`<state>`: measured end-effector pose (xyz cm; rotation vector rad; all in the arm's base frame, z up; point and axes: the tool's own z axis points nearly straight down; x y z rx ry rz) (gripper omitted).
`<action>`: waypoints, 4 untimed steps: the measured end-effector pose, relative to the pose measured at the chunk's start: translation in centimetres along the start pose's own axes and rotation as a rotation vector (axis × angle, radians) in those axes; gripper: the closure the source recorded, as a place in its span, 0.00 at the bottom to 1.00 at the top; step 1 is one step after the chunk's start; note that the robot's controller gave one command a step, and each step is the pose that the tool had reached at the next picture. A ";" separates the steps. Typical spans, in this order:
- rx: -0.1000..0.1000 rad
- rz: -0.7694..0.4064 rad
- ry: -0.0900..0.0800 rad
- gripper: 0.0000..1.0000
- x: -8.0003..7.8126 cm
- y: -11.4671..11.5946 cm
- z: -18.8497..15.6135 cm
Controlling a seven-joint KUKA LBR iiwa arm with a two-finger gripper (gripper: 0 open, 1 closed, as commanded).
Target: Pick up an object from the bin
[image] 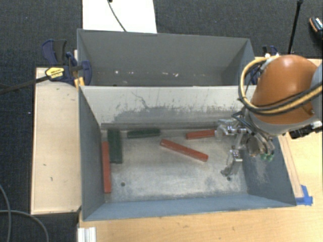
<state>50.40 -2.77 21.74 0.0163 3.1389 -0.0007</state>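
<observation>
The gripper [229, 169] is hovering just right of the slanted red bar [184, 150], nothing picked yet; I cannot tell its spread.

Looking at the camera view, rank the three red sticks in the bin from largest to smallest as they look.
1. The red stick along the left wall and the diagonal red stick in the middle look alike in length, so they tie.
2. The red stick at the back wall is clearly shortest.
</observation>
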 end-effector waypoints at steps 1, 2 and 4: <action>-0.002 -0.220 0.004 0.00 0.1 3.8 5.6; -0.002 -0.149 0.001 0.00 -5.8 5.5 15.1; -0.001 -0.236 -0.008 1.00 -5.2 7.9 -0.4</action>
